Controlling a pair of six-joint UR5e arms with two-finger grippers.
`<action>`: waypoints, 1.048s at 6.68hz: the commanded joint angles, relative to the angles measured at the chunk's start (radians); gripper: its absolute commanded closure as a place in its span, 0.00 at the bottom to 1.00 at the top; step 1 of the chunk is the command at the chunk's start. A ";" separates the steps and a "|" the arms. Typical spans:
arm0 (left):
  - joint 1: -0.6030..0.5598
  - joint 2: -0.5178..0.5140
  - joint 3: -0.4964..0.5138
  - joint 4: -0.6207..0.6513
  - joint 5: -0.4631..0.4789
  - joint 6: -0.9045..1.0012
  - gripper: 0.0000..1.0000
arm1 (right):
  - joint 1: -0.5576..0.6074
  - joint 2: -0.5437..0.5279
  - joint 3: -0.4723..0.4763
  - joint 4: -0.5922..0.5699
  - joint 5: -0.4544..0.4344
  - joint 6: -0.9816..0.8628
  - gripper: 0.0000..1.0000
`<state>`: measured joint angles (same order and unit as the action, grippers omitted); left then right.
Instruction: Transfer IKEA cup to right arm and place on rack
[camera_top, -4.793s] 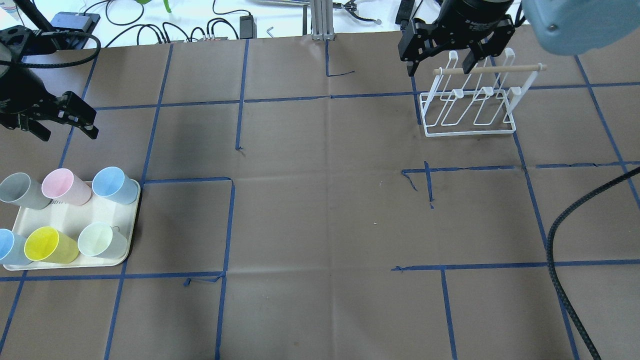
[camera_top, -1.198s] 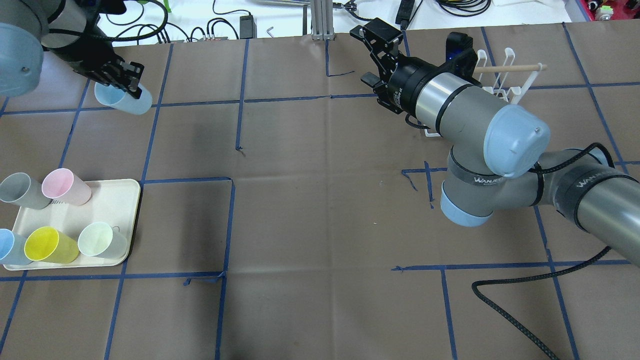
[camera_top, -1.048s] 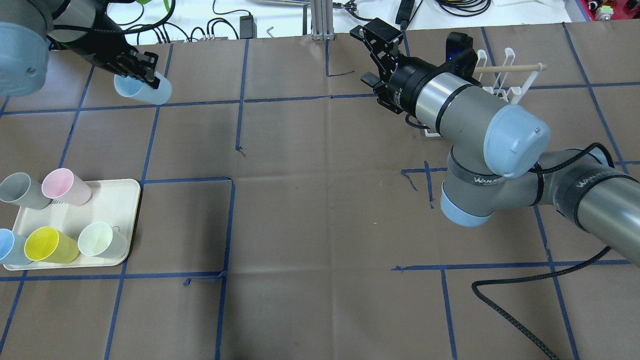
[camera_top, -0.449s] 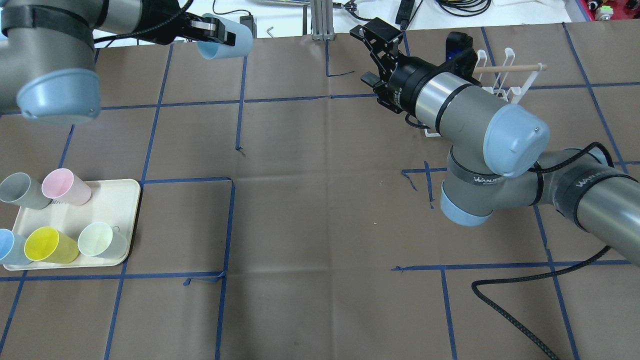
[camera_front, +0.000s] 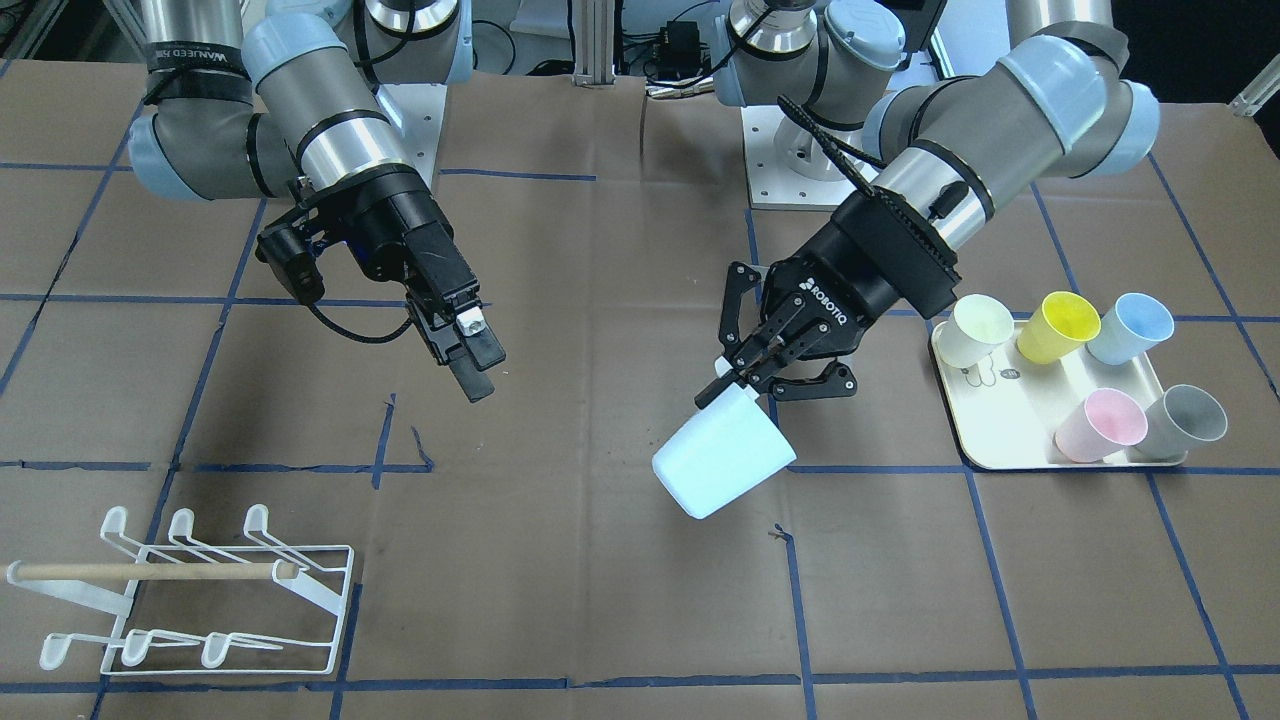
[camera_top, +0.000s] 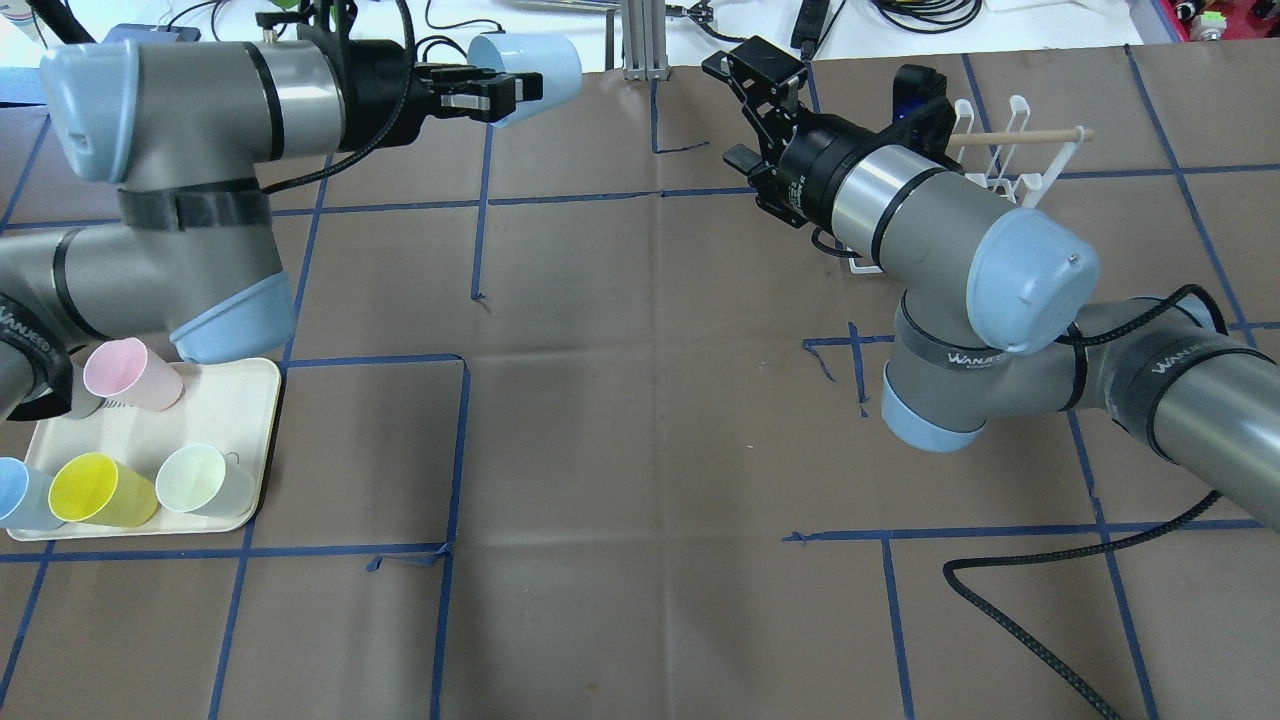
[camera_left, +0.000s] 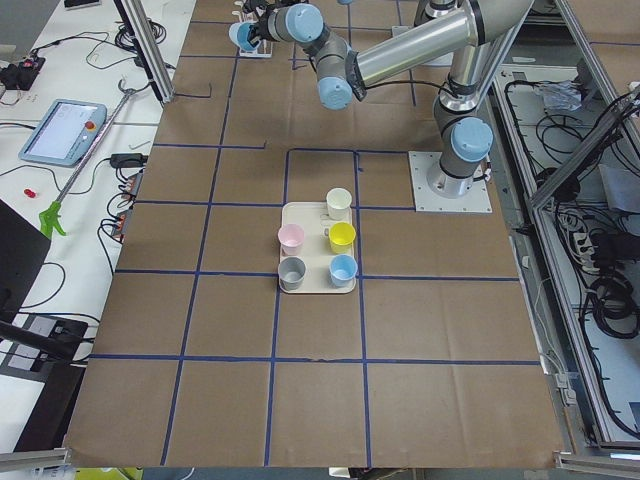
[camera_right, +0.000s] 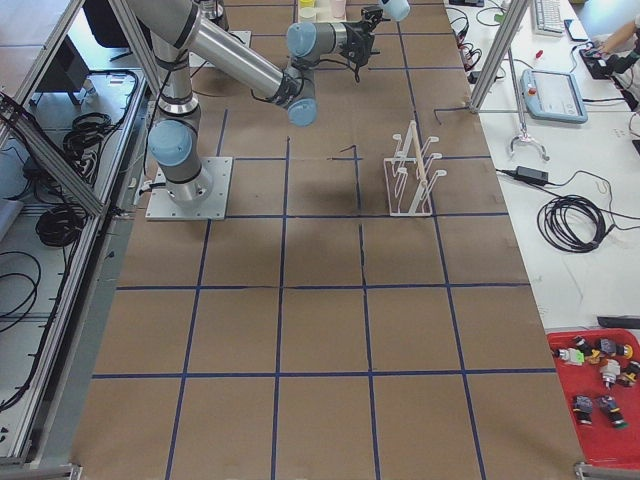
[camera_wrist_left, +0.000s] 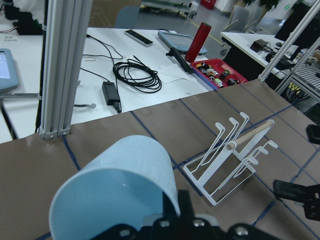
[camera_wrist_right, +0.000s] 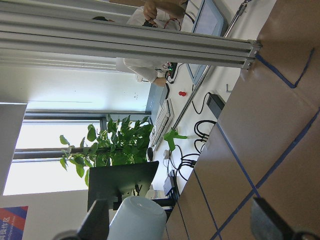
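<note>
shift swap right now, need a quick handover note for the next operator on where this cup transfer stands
The left gripper is shut on the light blue cup, held tilted in the air over mid-table.
The right gripper is open and empty, off the table, pointed toward the cup with a clear gap between them.
The rack stands on the right arm's side with no cup on it.
The tray carries five other cups.
Done: cup lifted by the left arm.
Left: close the gap, right gripper takes the cup, left lets go, cup goes on the rack.
</note>
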<state>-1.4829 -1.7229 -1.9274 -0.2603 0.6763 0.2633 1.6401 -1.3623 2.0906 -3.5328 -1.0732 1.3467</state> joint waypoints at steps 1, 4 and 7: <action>0.000 -0.029 -0.131 0.306 -0.081 -0.006 0.99 | 0.000 0.000 0.002 0.002 -0.001 0.000 0.00; -0.032 -0.099 -0.183 0.639 -0.110 -0.200 0.96 | -0.003 -0.001 -0.001 -0.009 -0.016 0.125 0.00; -0.062 -0.104 -0.183 0.641 -0.098 -0.202 0.96 | 0.001 -0.001 0.022 -0.130 -0.083 0.177 0.00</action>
<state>-1.5405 -1.8257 -2.1099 0.3779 0.5775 0.0626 1.6405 -1.3652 2.1044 -3.6475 -1.1410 1.5148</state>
